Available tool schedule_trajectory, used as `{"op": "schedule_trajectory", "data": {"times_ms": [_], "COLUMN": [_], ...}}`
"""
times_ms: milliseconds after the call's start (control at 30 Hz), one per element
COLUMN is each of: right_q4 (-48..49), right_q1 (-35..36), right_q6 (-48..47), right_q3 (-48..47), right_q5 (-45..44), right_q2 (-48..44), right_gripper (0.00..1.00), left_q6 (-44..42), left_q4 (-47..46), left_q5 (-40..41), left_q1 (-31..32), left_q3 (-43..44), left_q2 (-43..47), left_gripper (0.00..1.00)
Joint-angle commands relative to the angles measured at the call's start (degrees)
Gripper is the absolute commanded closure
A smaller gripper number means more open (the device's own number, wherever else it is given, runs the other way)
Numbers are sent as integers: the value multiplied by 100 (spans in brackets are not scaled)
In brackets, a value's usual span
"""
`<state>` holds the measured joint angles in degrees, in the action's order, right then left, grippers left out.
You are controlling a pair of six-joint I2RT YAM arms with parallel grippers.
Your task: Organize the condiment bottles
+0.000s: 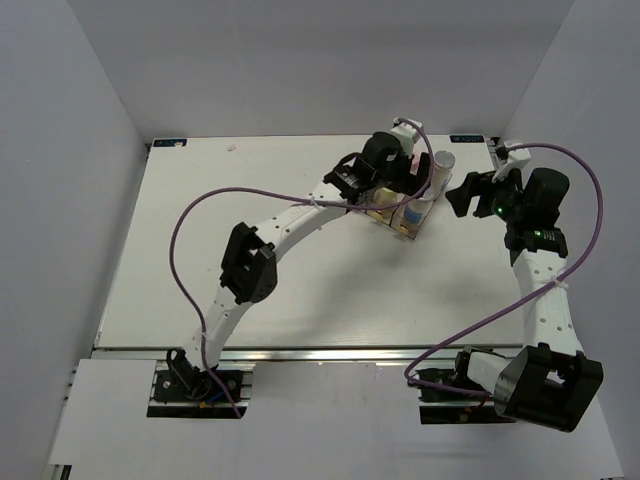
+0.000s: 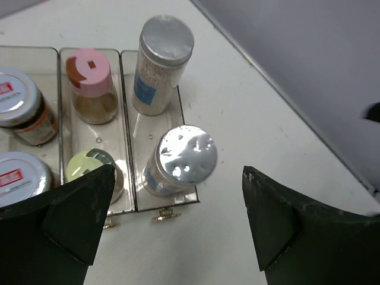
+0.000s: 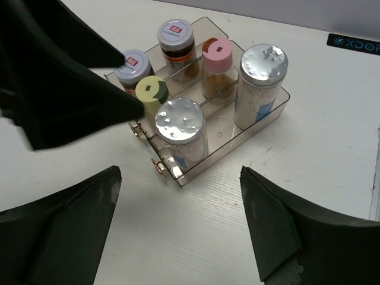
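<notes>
All six condiment bottles stand in the clear three-slot tray point(image 3: 237, 141). One slot holds two silver-lidded bottles point(image 3: 180, 122) point(image 3: 263, 62). The pink-lidded one point(image 3: 217, 56) and the yellow one point(image 3: 151, 89) share the middle slot. Two dark brown bottles point(image 3: 176, 31) point(image 3: 132, 61) fill the far slot. My left gripper point(image 2: 178, 172) hangs open above the tray's near end, over the nearer silver-lidded bottle point(image 2: 181, 155), holding nothing. To the tray's right, my right gripper point(image 3: 180, 172) is open over bare table, apart from the tray.
The tray point(image 1: 405, 218) sits at the table's back right, near the grey walls. My left arm point(image 1: 250, 260) stretches diagonally across the table toward it. Its dark fingers point(image 3: 59, 77) block the upper left of the right wrist view. Purple cables loop over both arms.
</notes>
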<state>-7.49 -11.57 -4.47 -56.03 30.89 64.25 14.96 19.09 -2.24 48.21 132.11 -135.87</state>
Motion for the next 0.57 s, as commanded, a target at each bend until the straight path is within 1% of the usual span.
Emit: {"op": "schedule_trajectory", "data": {"times_ms": [0, 33, 67, 100, 133, 167, 200, 233, 267, 333, 367, 433, 467, 500, 533], "right_q4": [-156, -209, -262, -480, -595, -944, -1130, -1306, -1691, -2079, -2360, -2616, -2705, -2679, -2636], "right_q1": [-20, -20, -20, -20, -20, -20, -20, -20, -20, -20, -20, -20, -20, -20, -20], "right_q6": [-282, -291, -291, -239, -160, -55, 16, 77, 87, -10, -45, -220, -264, -265, -248], "right_q3": [-197, -233, -276, -425, -522, -636, -742, -934, -1049, -1330, -1392, -1515, -1490, -1446, -1402], "right_q5": [452, 461, 470, 427, 365, 217, 146, 67, -30, -66, -92, -57, 4, 30, 57], "right_q2": [35, 35, 35, 44, 70, 79, 105, 105, 105, 88, 70, -17, -70, -210, -263], "right_gripper": [13, 11, 11, 11, 11, 11, 11, 11, 11, 11, 11, 11, 11, 11, 11], "left_q6": [-63, -98, -125, -160, -151, -143, -47, 32, 103, 428, 568, 648, 683, 718, 736], "left_q4": [-152, -186, -221, -248, -248, -248, -239, -213, -117, -3, 33, 51, 94, 121, 173], "left_q5": [249, 346, 373, 408, 548, 610, 646, 663, 646, 637, 646, 803, 856, 892, 944], "left_q1": [31, 31, 22, 22, 5, -13, -56, -170, -241, -513, -584, -707, -725, -760, -760], "left_q3": [-246, -700, -974, -1247, -1824, -2143, -2459, -3063, -3365, -3936, -4522, -5079, -5517, -5686, -5801], "left_q2": [1544, 1790, 2306, 2589, 3158, 3451, 3749, 4031, 4573, 5095, 5602, 6088, 6308, 6675, 6818], "left_gripper": [2, 2, 2, 2, 2, 2, 2, 2, 2, 2, 2, 2, 2, 2, 2]}}
